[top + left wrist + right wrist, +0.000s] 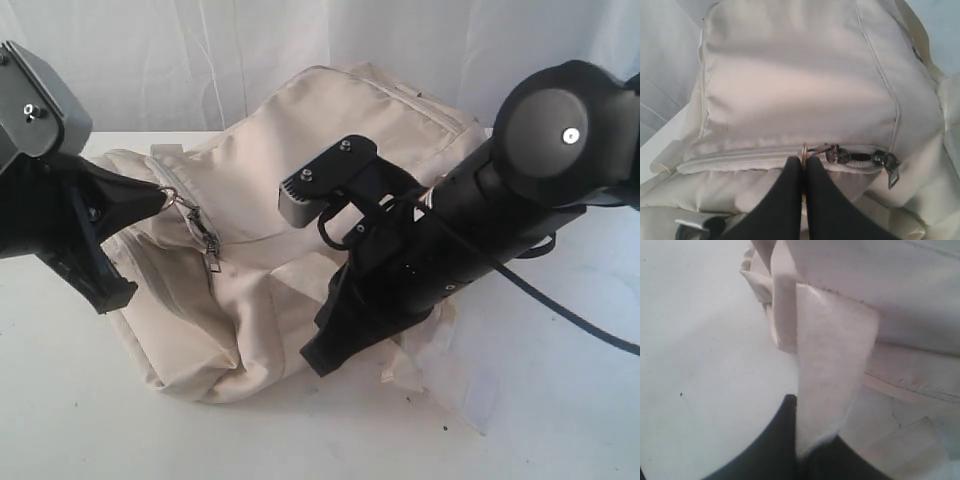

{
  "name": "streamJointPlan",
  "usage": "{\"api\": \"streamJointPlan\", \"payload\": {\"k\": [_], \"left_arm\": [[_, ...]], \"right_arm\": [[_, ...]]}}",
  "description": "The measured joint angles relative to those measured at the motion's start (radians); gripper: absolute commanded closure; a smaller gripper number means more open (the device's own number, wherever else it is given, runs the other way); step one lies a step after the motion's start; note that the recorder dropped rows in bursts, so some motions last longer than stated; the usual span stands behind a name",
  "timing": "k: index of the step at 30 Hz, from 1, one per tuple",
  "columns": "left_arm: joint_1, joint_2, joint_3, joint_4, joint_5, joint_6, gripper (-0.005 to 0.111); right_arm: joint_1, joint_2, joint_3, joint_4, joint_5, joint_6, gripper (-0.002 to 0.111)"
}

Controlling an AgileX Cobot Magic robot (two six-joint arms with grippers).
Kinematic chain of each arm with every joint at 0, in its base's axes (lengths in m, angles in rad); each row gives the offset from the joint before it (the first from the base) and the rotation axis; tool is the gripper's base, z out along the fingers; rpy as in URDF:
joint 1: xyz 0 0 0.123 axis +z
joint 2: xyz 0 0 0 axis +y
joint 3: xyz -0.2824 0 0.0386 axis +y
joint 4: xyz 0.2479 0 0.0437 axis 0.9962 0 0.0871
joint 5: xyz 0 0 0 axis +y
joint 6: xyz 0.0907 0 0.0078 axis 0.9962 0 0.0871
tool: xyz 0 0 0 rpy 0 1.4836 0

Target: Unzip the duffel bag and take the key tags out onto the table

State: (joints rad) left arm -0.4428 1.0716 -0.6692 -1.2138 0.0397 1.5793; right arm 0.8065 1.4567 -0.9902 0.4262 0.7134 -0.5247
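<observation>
The cream duffel bag (pixel 300 150) lies on the white table (pixel 100 420) between both arms. My left gripper (pixel 160 198) is shut on the metal pull ring (pixel 803 150) of a pale grey zipper on the bag's end. Just past the ring sits the dark slider (pixel 833 153), with a short open stretch of zip up to a second slider (pixel 888 164). Low at the bag's front, my right gripper (pixel 320 358) is shut on a cream webbing handle (pixel 827 365), and the strap covers one fingertip. The key tags are hidden.
A cream fabric flap of the bag (pixel 465 385) lies on the table by the bag's right front corner, under my right arm. A black cable (pixel 560 310) trails from that arm over the table. White curtain (pixel 200 50) hangs behind the bag.
</observation>
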Motion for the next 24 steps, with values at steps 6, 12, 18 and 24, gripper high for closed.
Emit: {"api": "streamJointPlan", "payload": {"k": [6, 12, 18, 24], "left_arm": [[0.000, 0.000, -0.032, 0.000, 0.056, 0.000, 0.107], [0.000, -0.013, -0.055, 0.018, 0.126, -0.049, 0.107], [0.000, -0.050, -0.057, 0.164, 0.129, -0.188, 0.107], [0.000, -0.061, -0.057, 0.239, 0.129, -0.253, 0.107]], "right_arm": [[0.000, 0.015, 0.000, -0.002, -0.016, -0.002, 0.053], [0.000, -0.044, -0.023, 0.002, -0.158, -0.063, 0.042], [0.017, -0.058, -0.051, 0.133, -0.280, -0.240, 0.042], [0.125, 0.022, -0.051, 0.182, -0.439, -0.356, 0.042]]}}
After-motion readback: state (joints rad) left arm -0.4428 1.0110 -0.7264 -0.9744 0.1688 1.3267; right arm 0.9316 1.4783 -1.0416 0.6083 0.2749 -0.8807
